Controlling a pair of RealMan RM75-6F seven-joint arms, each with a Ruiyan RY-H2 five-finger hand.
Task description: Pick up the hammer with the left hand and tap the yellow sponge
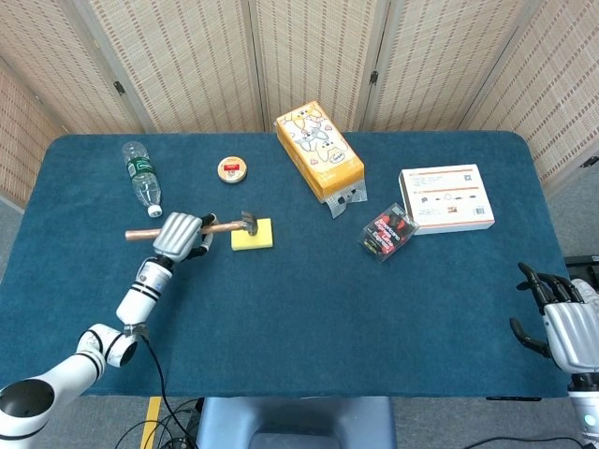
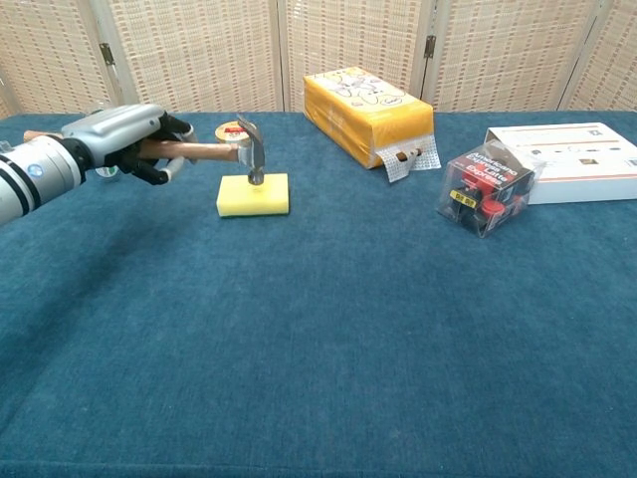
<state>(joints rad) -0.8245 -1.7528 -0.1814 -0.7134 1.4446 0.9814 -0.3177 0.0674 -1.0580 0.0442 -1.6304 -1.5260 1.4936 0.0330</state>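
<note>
My left hand grips the wooden handle of a small hammer, held level. Its metal head points down and meets the top of the yellow sponge, near the sponge's left half. The sponge lies flat on the blue table. The handle's free end sticks out to the left of the hand in the head view. My right hand hangs at the table's near right edge, fingers apart, holding nothing; the chest view does not show it.
A clear water bottle and a round tin lie behind the left hand. A yellow carton, a small red-and-black packet and a white box sit to the right.
</note>
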